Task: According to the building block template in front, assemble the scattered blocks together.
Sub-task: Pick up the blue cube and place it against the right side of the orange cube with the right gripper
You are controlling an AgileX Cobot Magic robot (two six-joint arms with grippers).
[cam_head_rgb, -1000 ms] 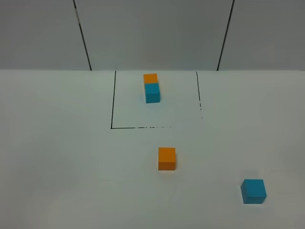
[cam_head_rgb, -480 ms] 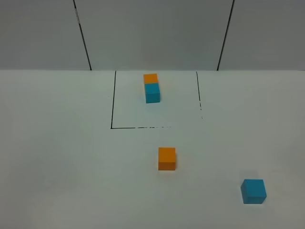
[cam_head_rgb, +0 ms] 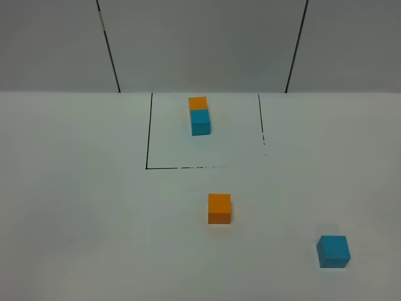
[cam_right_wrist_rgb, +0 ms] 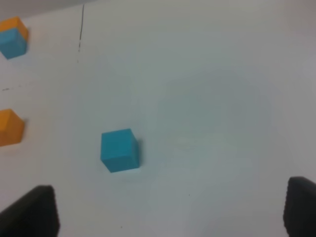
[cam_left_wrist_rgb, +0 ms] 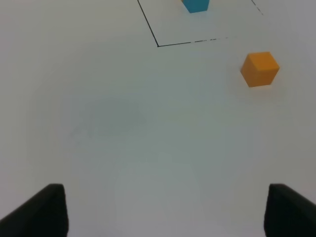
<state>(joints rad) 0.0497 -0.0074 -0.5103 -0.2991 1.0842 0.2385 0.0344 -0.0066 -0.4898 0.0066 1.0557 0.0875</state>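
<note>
The building block template (cam_head_rgb: 199, 116), an orange cube joined to a cyan one, sits inside a thin black outline (cam_head_rgb: 148, 144) at the back of the table. Of the scattered blocks, the orange cube (cam_head_rgb: 219, 208) rests just in front of the outline. The cyan cube (cam_head_rgb: 333, 251) lies alone at the front right. Neither arm shows in the exterior view. In the left wrist view, my left gripper (cam_left_wrist_rgb: 165, 217) is open over bare table, well short of the orange cube (cam_left_wrist_rgb: 259, 69). My right gripper (cam_right_wrist_rgb: 168, 212) is open too, with the cyan cube (cam_right_wrist_rgb: 119, 150) ahead of it and apart from its fingers.
The white table (cam_head_rgb: 75, 207) ends at a grey panelled wall (cam_head_rgb: 200, 44) behind the outline. The right wrist view also catches the orange cube (cam_right_wrist_rgb: 9, 128) and the template (cam_right_wrist_rgb: 12, 37) at its edge.
</note>
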